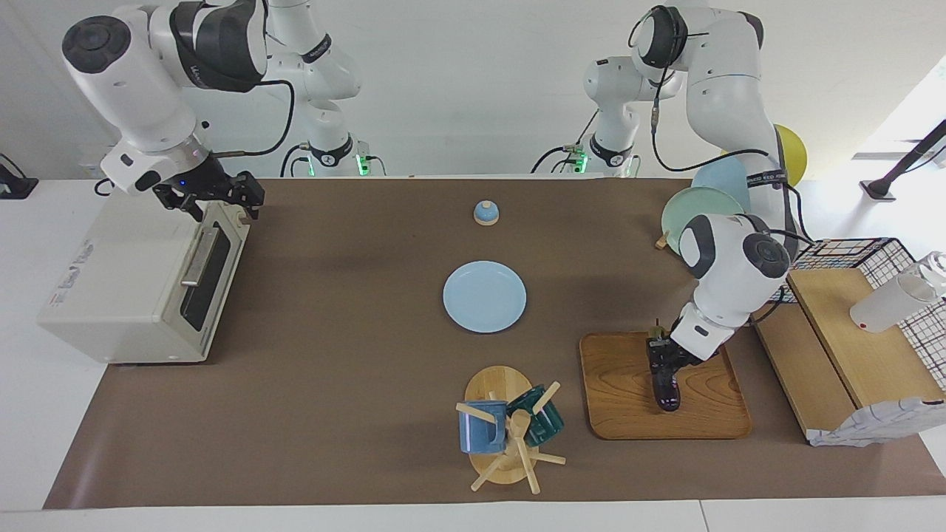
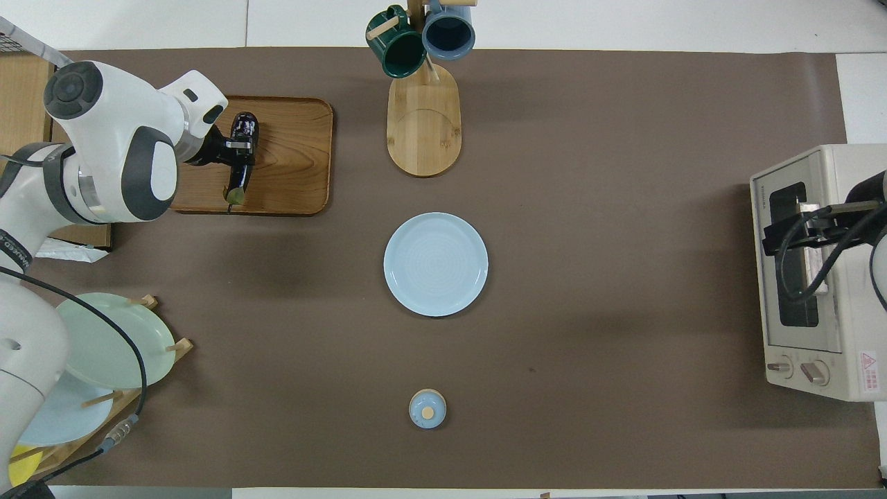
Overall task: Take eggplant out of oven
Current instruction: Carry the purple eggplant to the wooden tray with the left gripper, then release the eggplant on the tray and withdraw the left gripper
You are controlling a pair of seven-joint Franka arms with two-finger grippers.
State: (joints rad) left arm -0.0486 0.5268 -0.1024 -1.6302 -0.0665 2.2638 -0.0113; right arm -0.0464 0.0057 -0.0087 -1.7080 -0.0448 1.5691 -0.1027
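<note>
The dark purple eggplant (image 1: 669, 386) lies on a wooden tray (image 1: 709, 414) toward the left arm's end of the table, its green stem end pointing toward the robots. It also shows in the overhead view (image 2: 242, 128). My left gripper (image 1: 662, 367) is down on the tray, shut around the eggplant's middle (image 2: 239, 145). The cream-white oven (image 1: 118, 288) stands at the right arm's end with its door shut (image 2: 797, 277). My right gripper (image 1: 216, 201) is open just over the oven's top front edge, above the silver handle (image 1: 199, 255).
A light blue plate (image 1: 485, 296) lies mid-table. A small blue lid (image 1: 485, 213) is nearer to the robots. A mug tree (image 1: 510, 425) with two mugs stands beside the tray. A plate rack (image 1: 698, 210) and wooden shelves (image 1: 850, 347) are at the left arm's end.
</note>
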